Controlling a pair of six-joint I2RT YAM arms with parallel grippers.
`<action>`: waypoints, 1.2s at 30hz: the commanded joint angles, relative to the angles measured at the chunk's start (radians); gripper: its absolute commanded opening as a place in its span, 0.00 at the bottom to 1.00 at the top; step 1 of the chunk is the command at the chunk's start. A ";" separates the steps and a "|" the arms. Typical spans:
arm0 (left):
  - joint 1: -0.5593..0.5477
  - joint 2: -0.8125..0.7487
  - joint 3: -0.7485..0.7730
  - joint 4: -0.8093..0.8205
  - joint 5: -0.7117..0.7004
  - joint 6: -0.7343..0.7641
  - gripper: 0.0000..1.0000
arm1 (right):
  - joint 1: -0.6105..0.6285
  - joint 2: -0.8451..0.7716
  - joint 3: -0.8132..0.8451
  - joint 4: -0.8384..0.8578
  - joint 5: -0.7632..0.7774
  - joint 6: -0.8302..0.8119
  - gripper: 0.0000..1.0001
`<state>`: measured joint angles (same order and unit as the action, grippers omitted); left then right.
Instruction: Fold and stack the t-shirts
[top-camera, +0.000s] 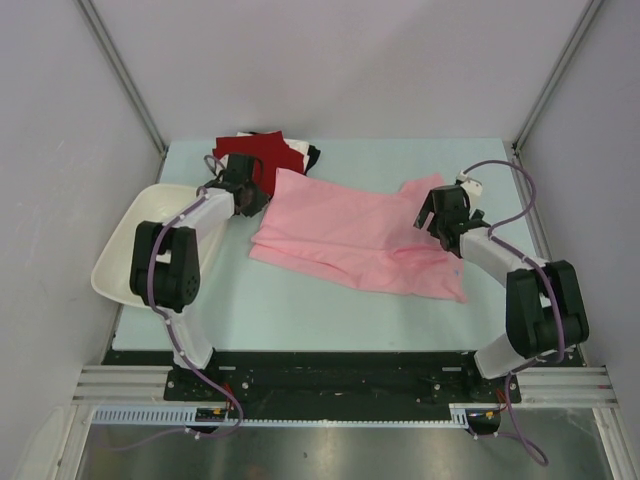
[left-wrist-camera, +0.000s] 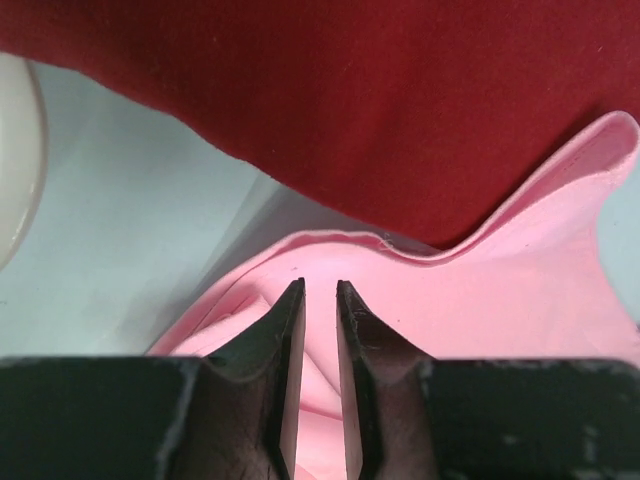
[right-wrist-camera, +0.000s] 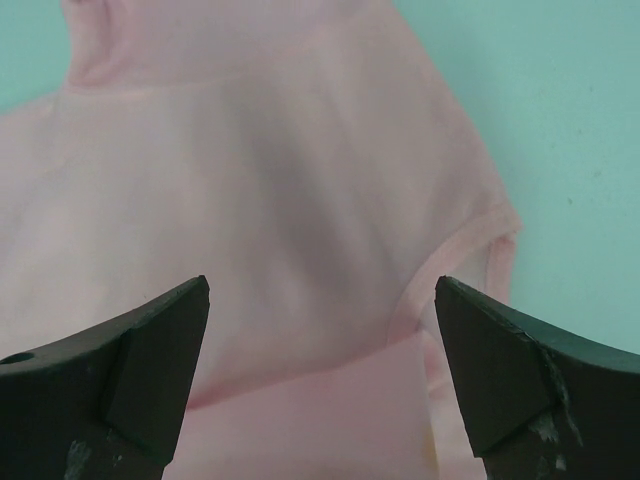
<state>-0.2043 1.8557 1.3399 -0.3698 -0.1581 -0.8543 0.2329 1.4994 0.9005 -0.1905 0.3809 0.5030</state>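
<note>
While lying loose, pink t-shirt (top-camera: 350, 240): soft, light, limp; best pinched at hem corners.
Left gripper (left-wrist-camera: 320, 290): nearly together; hold cannot be told.
Right gripper (right-wrist-camera: 322, 290): wide apart.

The right gripper (right-wrist-camera: 322, 300) hangs wide open above the pink t-shirt (right-wrist-camera: 250, 170), which lies on the pale green table (right-wrist-camera: 570, 120).

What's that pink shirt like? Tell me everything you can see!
The pink t-shirt is soft, plain, light pink cloth with short hemmed sleeves. It lies spread flat but wrinkled on the pale green table. Its far left corner meets the dark red shirt, where the left gripper sits with fingers nearly together. The right gripper hangs wide open over a sleeve.
</note>
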 joint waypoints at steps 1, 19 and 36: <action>-0.004 -0.029 0.001 0.028 -0.021 0.011 0.24 | -0.021 0.057 0.101 0.252 0.069 -0.001 1.00; -0.015 -0.433 -0.402 0.075 0.114 -0.006 1.00 | 0.120 -0.109 0.333 -0.314 0.023 -0.037 1.00; -0.121 -0.517 -0.674 0.342 0.266 -0.008 0.97 | 0.414 -0.438 -0.049 -0.498 -0.172 0.174 1.00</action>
<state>-0.3199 1.2953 0.6388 -0.1757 0.0822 -0.8574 0.6365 1.0943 0.8642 -0.7017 0.2306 0.6380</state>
